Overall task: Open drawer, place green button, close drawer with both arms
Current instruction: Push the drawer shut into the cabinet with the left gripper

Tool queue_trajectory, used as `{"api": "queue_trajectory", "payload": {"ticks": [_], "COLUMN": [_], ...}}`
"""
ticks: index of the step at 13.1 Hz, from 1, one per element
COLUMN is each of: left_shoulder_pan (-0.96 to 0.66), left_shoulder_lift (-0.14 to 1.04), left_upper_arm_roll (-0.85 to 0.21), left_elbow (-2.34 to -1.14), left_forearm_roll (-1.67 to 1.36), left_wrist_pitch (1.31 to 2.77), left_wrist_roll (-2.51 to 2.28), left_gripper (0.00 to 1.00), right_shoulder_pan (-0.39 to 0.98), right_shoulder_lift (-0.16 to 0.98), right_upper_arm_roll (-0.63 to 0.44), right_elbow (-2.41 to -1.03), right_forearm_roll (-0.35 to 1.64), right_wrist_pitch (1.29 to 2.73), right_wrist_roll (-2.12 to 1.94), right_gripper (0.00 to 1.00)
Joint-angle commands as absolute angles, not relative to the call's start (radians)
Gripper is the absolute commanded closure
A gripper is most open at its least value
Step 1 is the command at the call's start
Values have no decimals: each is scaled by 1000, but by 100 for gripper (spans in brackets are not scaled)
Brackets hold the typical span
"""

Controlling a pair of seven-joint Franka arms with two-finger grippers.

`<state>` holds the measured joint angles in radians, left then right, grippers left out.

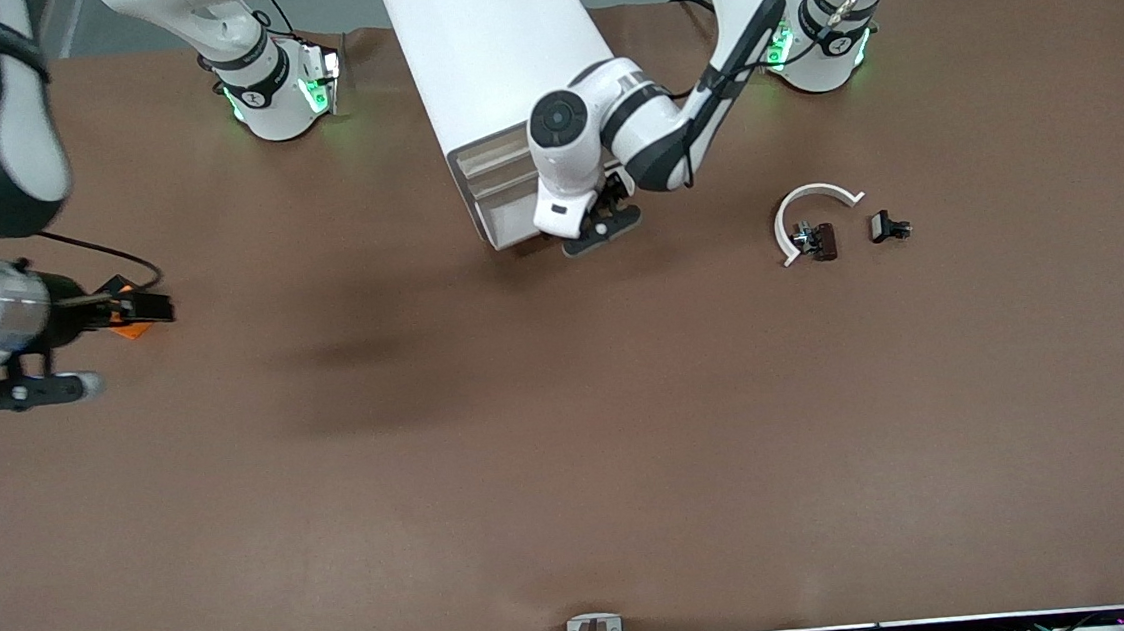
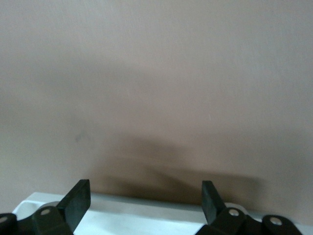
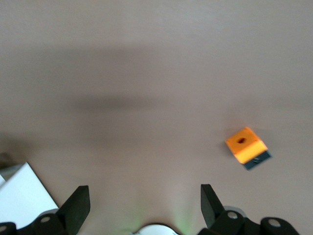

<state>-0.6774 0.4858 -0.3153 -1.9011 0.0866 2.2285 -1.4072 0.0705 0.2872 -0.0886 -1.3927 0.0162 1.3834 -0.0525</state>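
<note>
Just at the cabinet's [image 1: 491, 50] front, the left gripper [image 1: 605, 220] hangs over the lowest drawer [image 1: 515, 224], fingers [image 2: 78, 200] spread wide and holding nothing. Toward the right arm's end of the table, at nine o'clock from the cabinet, the right gripper [image 1: 135, 309] hovers over an orange cube [image 3: 246, 147], equally wide and empty-handed. Nowhere can I make out the button.
</note>
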Motion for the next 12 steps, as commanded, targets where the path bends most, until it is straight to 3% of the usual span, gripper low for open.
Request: {"api": "queue_trajectory", "payload": {"ticks": [1, 8, 12], "left_shoulder_pan": [-669, -660, -575], "left_shoulder_lift": [442, 460, 475], "left_upper_arm_roll": [-374, -411, -410], "left_elbow": [-1962, -1954, -1855], "left_forearm_roll": [69, 64, 67], "left_wrist_pitch": [2269, 2275, 2255], "left_wrist_roll": [-1460, -1557, -1540], "left_gripper": [0, 0, 0], "right_shoulder_pan": [11, 6, -18], "right_shoulder_lift": [293, 296, 244], "right_upper_arm_roll": [-64, -66, -61], "right_elbow": [-1338, -1218, -1216], "right_forearm_roll": [-3, -64, -32], "right_wrist_pitch": [1321, 1312, 1264], "right_wrist_roll": [-78, -78, -60], "right_gripper": [0, 0, 0]}}
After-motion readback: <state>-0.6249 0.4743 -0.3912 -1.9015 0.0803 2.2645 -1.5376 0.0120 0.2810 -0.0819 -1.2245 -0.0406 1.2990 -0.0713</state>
